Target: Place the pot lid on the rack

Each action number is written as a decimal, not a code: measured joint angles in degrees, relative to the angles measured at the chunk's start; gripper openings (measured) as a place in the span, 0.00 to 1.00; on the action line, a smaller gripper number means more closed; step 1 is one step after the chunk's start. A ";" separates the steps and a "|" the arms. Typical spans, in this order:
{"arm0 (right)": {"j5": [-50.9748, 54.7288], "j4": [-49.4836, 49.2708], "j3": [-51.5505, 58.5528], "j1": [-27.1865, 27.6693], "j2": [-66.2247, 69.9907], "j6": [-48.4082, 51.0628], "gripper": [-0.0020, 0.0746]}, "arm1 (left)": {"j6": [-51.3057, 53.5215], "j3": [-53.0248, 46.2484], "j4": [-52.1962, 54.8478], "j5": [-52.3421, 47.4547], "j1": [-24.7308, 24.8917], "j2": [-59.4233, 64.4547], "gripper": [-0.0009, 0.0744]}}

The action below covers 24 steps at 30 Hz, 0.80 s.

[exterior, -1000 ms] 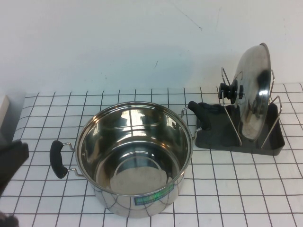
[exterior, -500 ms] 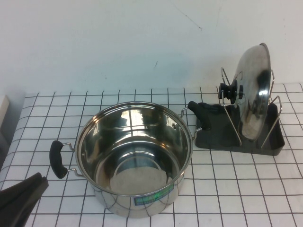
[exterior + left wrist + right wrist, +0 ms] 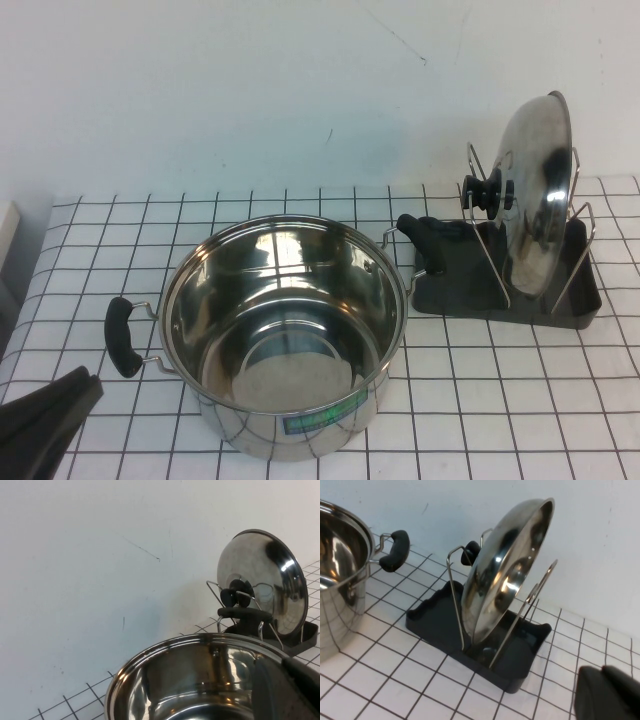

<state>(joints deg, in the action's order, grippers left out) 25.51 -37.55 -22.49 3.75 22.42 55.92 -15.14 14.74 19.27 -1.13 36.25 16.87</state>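
Note:
The pot lid [image 3: 535, 195] stands on edge in the rack [image 3: 455, 285] at the right, leaning between the wire loops, its black knob [image 3: 483, 193] facing the pot. It also shows in the left wrist view [image 3: 262, 580] and the right wrist view [image 3: 505, 575]. My left gripper [image 3: 45, 415] is at the near left corner, beside the pot, shut and empty. My right gripper [image 3: 607, 692] is out of the high view; in its wrist view it hovers over the tiles to the right of the rack [image 3: 435, 620], shut and empty.
A deep steel pot [image 3: 280, 330] with two black handles stands in the middle of the gridded mat, its right handle [image 3: 425, 243] close to the rack's left end. A white wall rises behind. Bare tiles lie in front of the rack.
My left gripper has drawn back toward the near left corner since a second ago, then stayed still. The lid, rack and pot have not moved.

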 joint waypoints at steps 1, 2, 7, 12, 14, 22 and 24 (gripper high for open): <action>0.00 -0.14 0.00 0.00 0.00 0.00 0.03 | 0.00 0.00 0.00 0.00 0.00 0.00 0.01; 0.00 -0.37 0.00 0.00 0.00 0.00 0.03 | 0.00 0.00 0.00 0.00 0.00 0.00 0.01; 0.00 -0.94 0.00 0.00 -0.12 0.00 0.03 | 1.08 0.00 0.49 -0.12 0.00 0.00 0.01; 0.00 -0.98 0.00 0.00 -0.12 0.00 0.03 | 12.28 -0.40 -0.06 -1.62 -0.29 -0.36 0.01; 0.00 -0.98 0.00 0.00 -0.12 0.00 0.03 | 14.34 -0.62 -3.67 -2.36 -1.96 -1.52 0.01; 0.00 -1.07 0.00 0.00 -0.12 0.00 0.03 | 12.42 -2.94 -11.09 -3.06 -17.82 -10.10 0.01; 0.00 -1.07 0.00 0.00 -0.12 0.00 0.03 | 11.97 -4.48 -13.43 -2.86 -21.63 -12.34 0.01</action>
<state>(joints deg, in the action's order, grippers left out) 25.51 -38.62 -22.49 3.75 22.30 55.92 -3.16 10.26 5.83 -3.99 14.62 4.52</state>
